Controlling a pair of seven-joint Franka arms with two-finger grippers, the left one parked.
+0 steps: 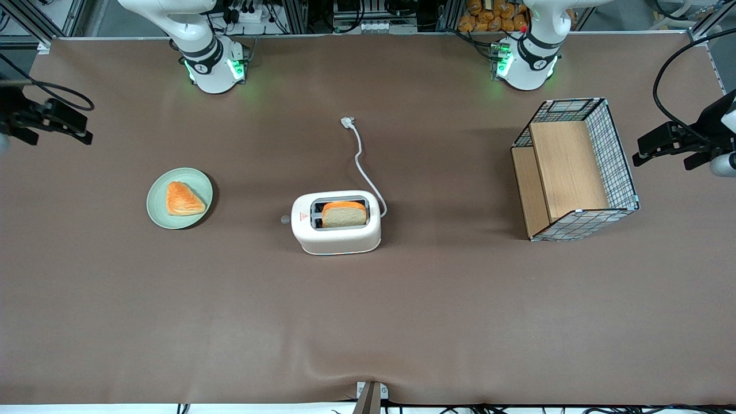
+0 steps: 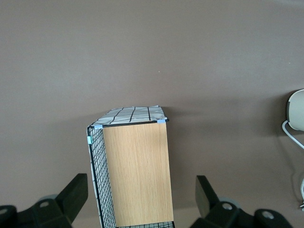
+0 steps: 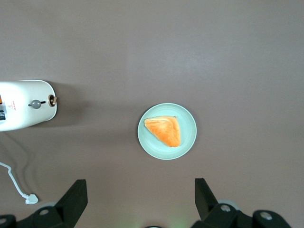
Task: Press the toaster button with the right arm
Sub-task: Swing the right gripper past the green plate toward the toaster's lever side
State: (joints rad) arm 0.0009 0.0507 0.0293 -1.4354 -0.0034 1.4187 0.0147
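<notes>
The white toaster (image 1: 339, 241) stands mid-table with a slice of bread (image 1: 344, 214) in one slot. Its small grey toaster button (image 1: 284, 219) sticks out of the short end by the red triangle mark, the end facing the working arm's side of the table. The right wrist view shows that end of the toaster (image 3: 28, 102) and the button (image 3: 36, 104). The right arm's gripper (image 1: 86, 130) hangs at the working arm's end of the table, well away from the toaster. The gripper (image 3: 140, 194) is open, with nothing between its fingers (image 3: 76, 197).
A green plate (image 1: 158, 210) with an orange pastry (image 1: 184, 198) lies between the gripper and the toaster. The toaster's white cord ends in a plug (image 1: 348, 121) farther from the front camera. A wire basket (image 1: 618, 161) with wooden panels lies toward the parked arm's end.
</notes>
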